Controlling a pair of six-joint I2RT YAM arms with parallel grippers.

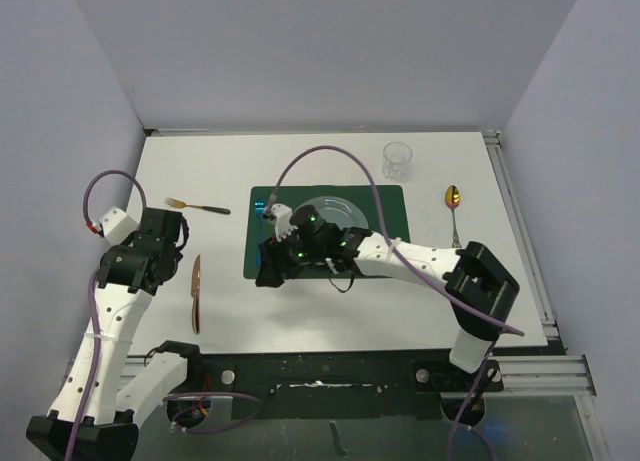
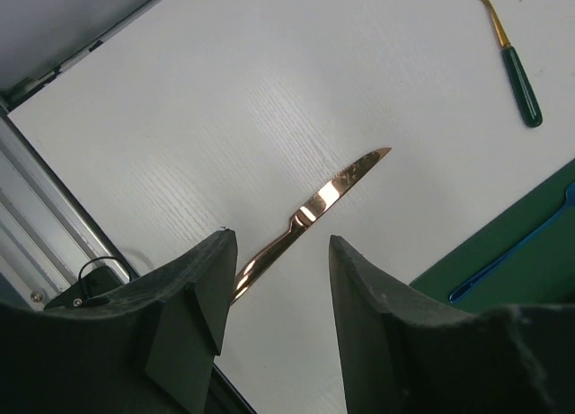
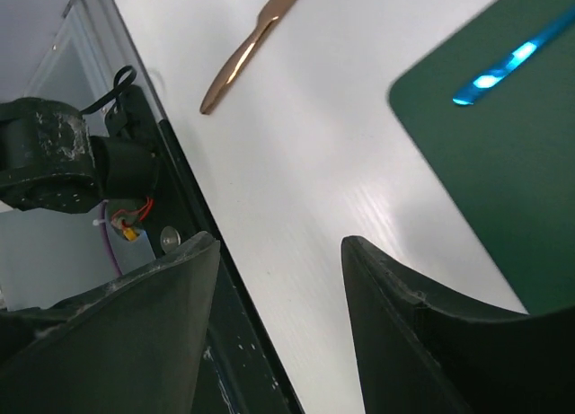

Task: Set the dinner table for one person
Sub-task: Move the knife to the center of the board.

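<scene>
The dinner table (image 1: 330,311) is a wide white top. A dark green placemat (image 1: 390,203) lies at its middle with a clear plate (image 1: 335,207) on it, partly hidden by my right arm. A gold fork (image 1: 197,206) with a dark green handle lies to the left of the mat, and a copper knife (image 1: 196,293) lies nearer the front. My left gripper (image 1: 170,239) hovers between the two, open and empty. In its wrist view the knife (image 2: 319,203) lies just beyond the left gripper (image 2: 278,243). My right gripper (image 1: 272,265) stands open and empty over the mat's front left corner.
A clear glass (image 1: 397,159) stands behind the mat's right corner, and a gold spoon (image 1: 454,206) lies to the right of the mat. Metal rails (image 1: 520,231) edge the table. The right wrist view shows the knife (image 3: 247,50), the placemat (image 3: 503,136) and the left arm's base (image 3: 54,154).
</scene>
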